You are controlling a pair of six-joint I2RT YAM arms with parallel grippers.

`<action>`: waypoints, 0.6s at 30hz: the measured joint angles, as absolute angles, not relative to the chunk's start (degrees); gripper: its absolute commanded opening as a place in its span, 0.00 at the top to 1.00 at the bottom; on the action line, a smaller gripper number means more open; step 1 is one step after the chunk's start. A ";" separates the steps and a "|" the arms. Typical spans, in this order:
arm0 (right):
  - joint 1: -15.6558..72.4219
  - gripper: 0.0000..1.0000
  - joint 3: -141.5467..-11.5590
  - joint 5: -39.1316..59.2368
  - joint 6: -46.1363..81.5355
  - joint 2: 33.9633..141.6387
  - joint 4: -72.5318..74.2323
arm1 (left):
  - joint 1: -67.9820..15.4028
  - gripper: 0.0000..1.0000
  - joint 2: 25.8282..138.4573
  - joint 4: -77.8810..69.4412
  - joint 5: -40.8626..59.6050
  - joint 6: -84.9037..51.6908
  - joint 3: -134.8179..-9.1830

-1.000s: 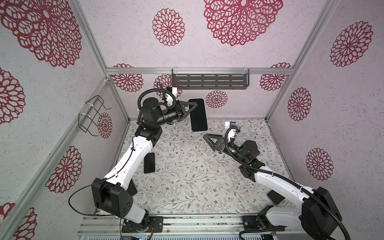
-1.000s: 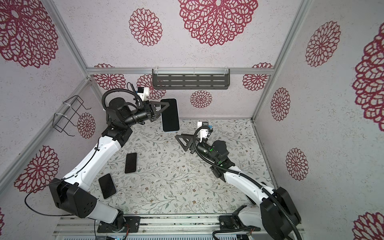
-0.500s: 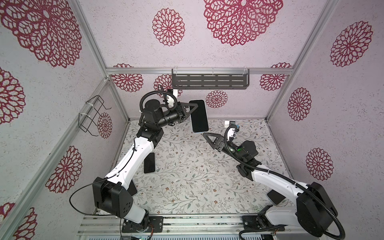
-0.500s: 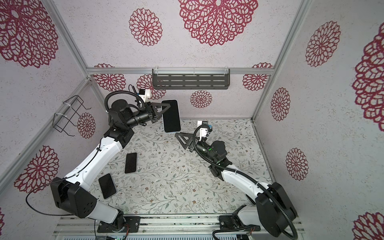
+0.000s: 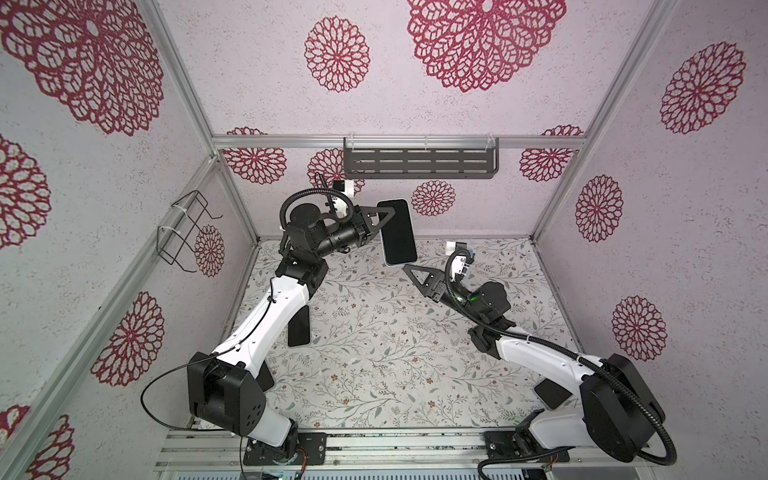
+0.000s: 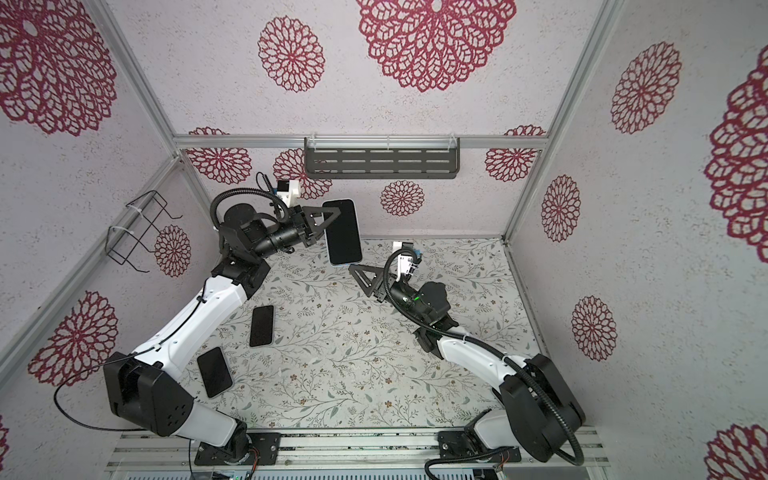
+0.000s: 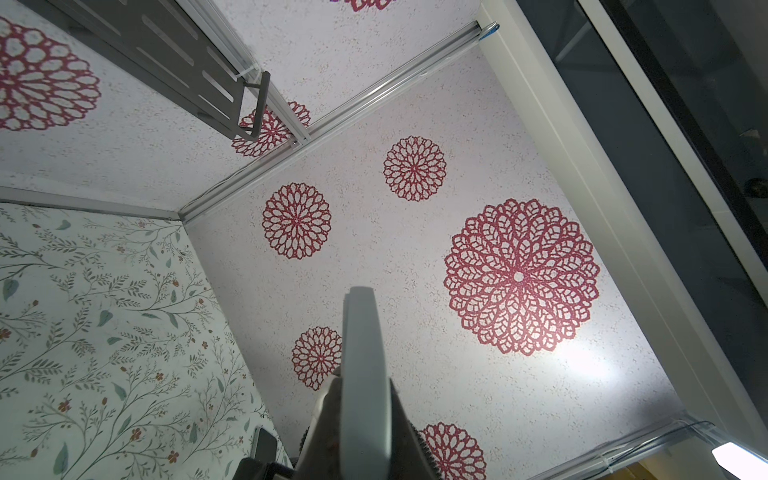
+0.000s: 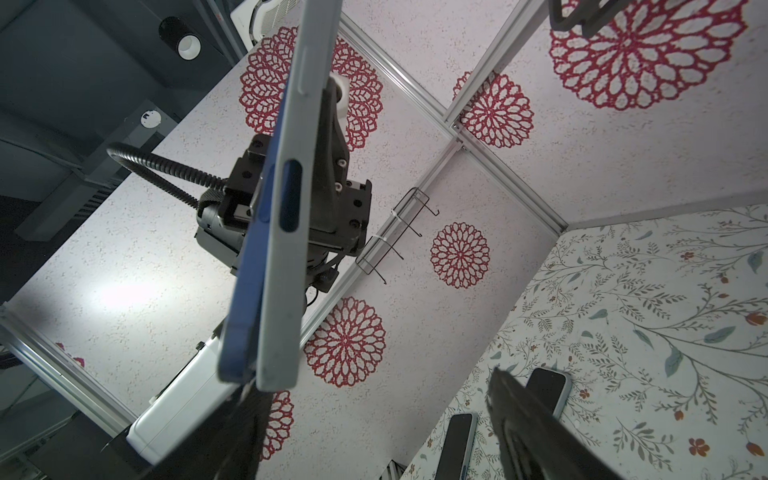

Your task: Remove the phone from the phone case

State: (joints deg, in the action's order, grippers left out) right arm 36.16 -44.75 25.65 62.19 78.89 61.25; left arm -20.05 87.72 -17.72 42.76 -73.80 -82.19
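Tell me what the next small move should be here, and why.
Probably ease the right gripper up so the lower end of the cased phone sits between its jaws. The left gripper is shut on the phone's side and holds it off the table. The right jaws are open and empty just below that end.

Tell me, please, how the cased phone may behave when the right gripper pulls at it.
The phone likely handles stiff: its side runs straight in the right wrist view. It may twist or slip, since the left gripper pinches only one long edge. Its blue layer gapes from the pale layer at one end, so they probably peel apart easily.
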 measured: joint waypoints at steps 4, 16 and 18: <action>36.14 0.19 -44.75 25.50 62.83 79.18 61.78 | -20.14 1.00 87.72 -19.53 42.74 -74.76 -81.49; 34.46 0.36 -44.34 24.43 65.69 79.15 62.98 | -22.31 1.00 86.85 -21.71 43.46 -75.40 -77.36; 34.17 0.43 -43.24 24.16 66.13 79.00 63.66 | -23.09 1.00 86.74 -21.69 43.64 -75.31 -75.79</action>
